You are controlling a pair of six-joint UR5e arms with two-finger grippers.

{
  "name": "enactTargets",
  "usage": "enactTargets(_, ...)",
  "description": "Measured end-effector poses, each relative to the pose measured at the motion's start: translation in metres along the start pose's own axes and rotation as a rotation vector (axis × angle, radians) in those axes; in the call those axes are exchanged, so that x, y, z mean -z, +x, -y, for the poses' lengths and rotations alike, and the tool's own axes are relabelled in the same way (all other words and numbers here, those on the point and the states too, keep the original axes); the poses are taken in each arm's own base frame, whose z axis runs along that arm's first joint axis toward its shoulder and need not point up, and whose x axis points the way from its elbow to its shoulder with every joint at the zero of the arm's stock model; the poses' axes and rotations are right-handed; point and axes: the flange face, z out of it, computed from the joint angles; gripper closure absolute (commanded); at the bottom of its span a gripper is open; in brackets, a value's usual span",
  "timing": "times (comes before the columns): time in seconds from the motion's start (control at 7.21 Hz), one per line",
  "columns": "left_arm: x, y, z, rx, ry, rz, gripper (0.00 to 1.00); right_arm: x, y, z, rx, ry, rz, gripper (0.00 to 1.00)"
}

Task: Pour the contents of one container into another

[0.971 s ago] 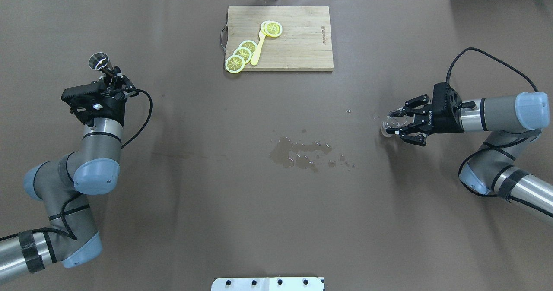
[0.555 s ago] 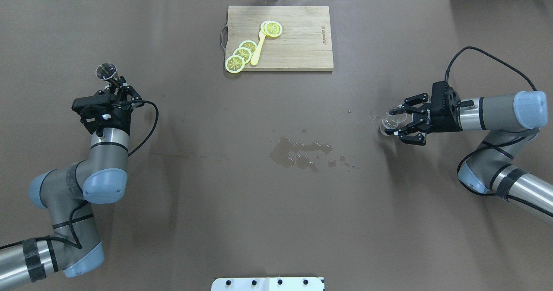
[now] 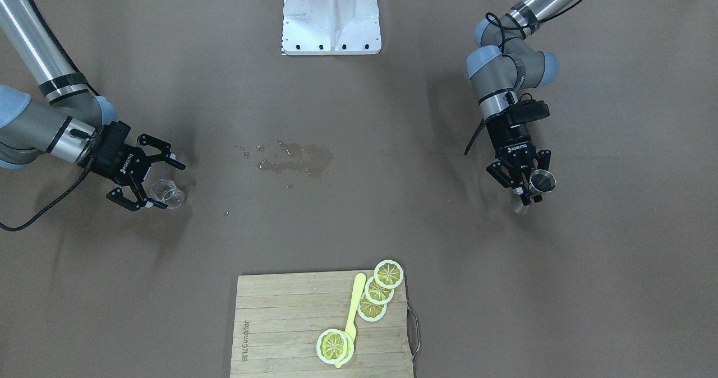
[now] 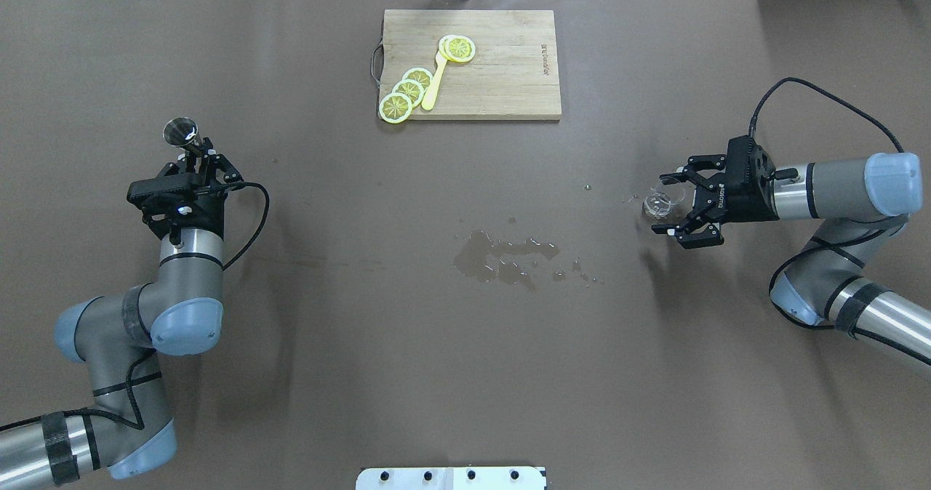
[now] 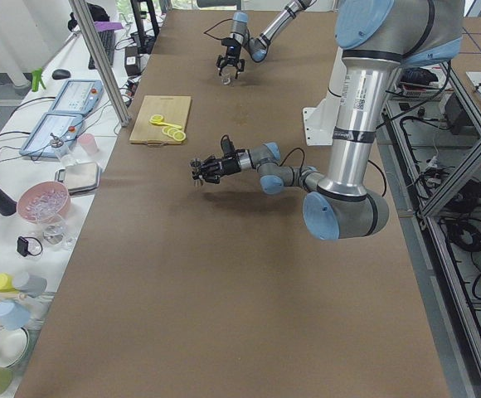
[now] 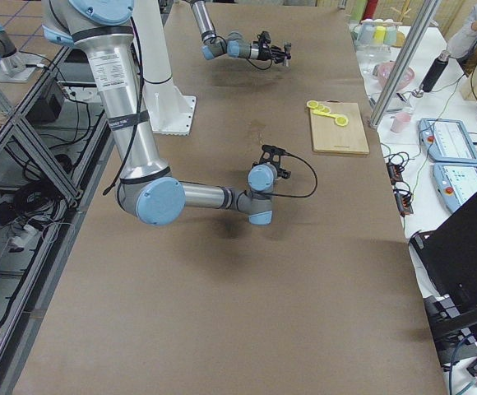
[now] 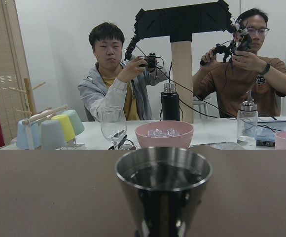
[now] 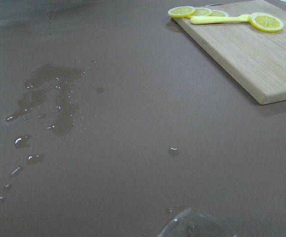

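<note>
Cup (image 4: 180, 131) and glass (image 4: 662, 202), the two containers, sit well apart at opposite ends of the worktop (image 4: 364, 374).

- **Board** (image 4: 502, 75): lies at the far edge with lemon slices (image 4: 404, 96) on it, clear of both arms.
- **Puddle** (image 4: 502, 254): lies mid-worktop, between the containers.
- **Left hand** (image 4: 195, 150): clamped on the cup's lower part. The cup is upright, and the left wrist view shows a dark liquid surface inside.
- **Right hand** (image 4: 668, 206): fingers spread, with the glass between them on the worktop and not gripped.

**Step in hand:** probably set-up, with the pour not yet begun. The next move likely calls for backing the open right hand away from the glass, bringing both vessels together, and then tipping the cup slowly over the glass rim to avoid a spill.

**Hard to make out:**
- The glass is cut off at the bottom of the right wrist view, and its contents are unclear.
- The left fingers are hidden behind the cup in the left wrist view.
</note>
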Motion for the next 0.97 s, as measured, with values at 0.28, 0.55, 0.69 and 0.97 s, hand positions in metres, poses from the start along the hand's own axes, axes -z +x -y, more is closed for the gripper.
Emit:
enactTargets(0.28, 0.005, 0.0, -0.013, 0.022, 0.024, 0.031, 1.0, 0.0, 0.0, 0.0, -0.001, 0.0, 0.0, 0.01)
enactTargets(0.55, 0.008, -0.002, -0.028, 0.026, 0.046, 0.076, 1.0, 0.001, 0.004, 0.005, 0.002, 0.006, -0.005, 0.01)
enactTargets(0.69, 0.009, -0.002, -0.032, 0.023, 0.05, 0.083, 1.0, 0.006, 0.012, 0.01, 0.004, 0.011, -0.012, 0.01)
enactTargets(0.97, 0.01, -0.003, -0.035, 0.019, 0.054, 0.086, 1.0, 0.02, 0.028, 0.02, 0.007, 0.019, -0.024, 0.01)
